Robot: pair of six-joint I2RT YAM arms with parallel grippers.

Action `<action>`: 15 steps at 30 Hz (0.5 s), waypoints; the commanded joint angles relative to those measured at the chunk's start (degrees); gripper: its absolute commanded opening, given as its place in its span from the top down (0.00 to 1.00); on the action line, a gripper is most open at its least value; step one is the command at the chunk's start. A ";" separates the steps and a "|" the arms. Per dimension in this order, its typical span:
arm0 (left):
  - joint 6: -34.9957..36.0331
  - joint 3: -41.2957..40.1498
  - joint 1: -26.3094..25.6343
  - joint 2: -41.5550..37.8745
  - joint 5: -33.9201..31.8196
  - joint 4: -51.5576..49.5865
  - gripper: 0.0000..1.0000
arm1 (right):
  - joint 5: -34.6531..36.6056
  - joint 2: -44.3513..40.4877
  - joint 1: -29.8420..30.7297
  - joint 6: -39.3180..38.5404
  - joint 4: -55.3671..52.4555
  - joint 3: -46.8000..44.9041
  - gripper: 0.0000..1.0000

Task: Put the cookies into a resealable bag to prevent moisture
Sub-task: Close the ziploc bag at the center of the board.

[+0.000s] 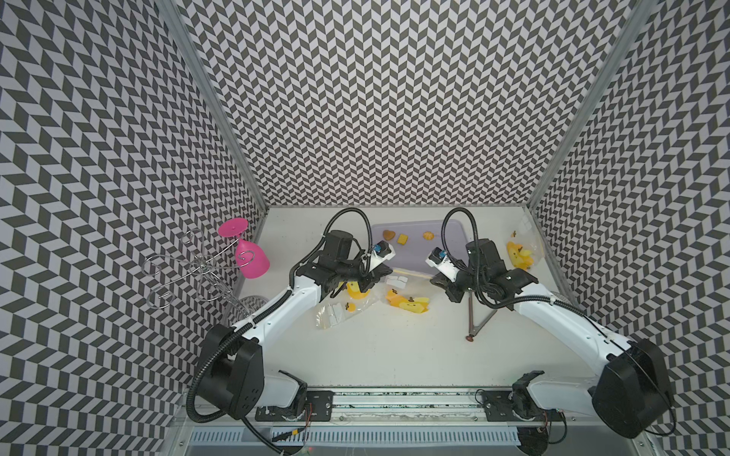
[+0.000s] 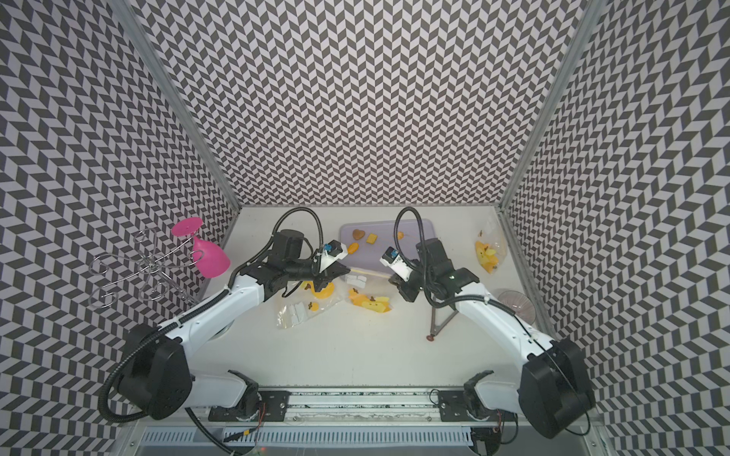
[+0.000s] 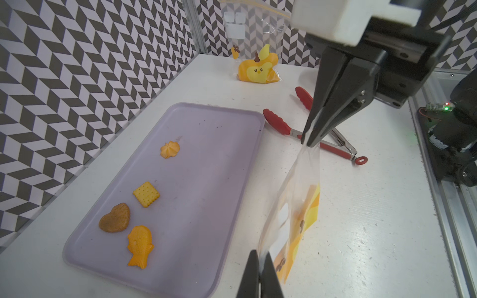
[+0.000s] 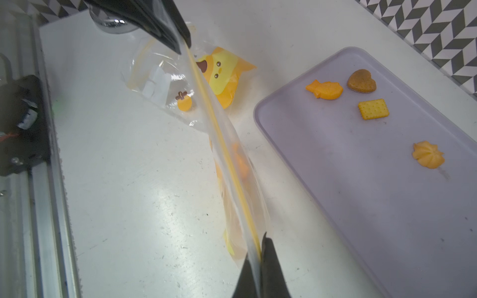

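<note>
White worktop [image 3: 366, 232] in chevron-walled booth: L jaws & R jaws each clamped on one end of clear yellow-printed plastic zip bag [image 3: 296, 206] stretched btwn them, beside lilac rectangular tray [image 3: 206, 180] w/ 4 small orange, yellow, brown cookies [image 3: 146, 194].

Four cookies [image 1: 402, 239] on lilac tray [image 1: 414, 256]

I note a pink wine glass [image 1: 251, 256] hanging bowl-down from a wire rack [image 1: 189, 268] at the left wall. Red-tipped tongs [image 3: 277, 122] lie open just beside a lilac tray [image 3: 219, 160].
</note>
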 commanded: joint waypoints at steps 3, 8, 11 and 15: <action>0.33 1.25 0.57 -1.09 -0.27 0.33 1.00 | 6.22 -4.18 -1.19 1.28 -2.61 -2.35 0.93; 0.21 1.26 0.59 -0.91 -0.13 0.40 1.00 | 5.81 -5.08 -1.30 1.53 -2.10 -1.83 0.84; 0.09 1.17 0.55 -0.90 0.04 0.68 1.00 | -0.89 -4.28 -1.28 -0.34 0.53 -0.98 1.00; -0.20 1.52 0.48 -0.76 0.39 0.51 1.00 | -10.24 -0.69 -0.37 -2.06 5.36 2.34 0.37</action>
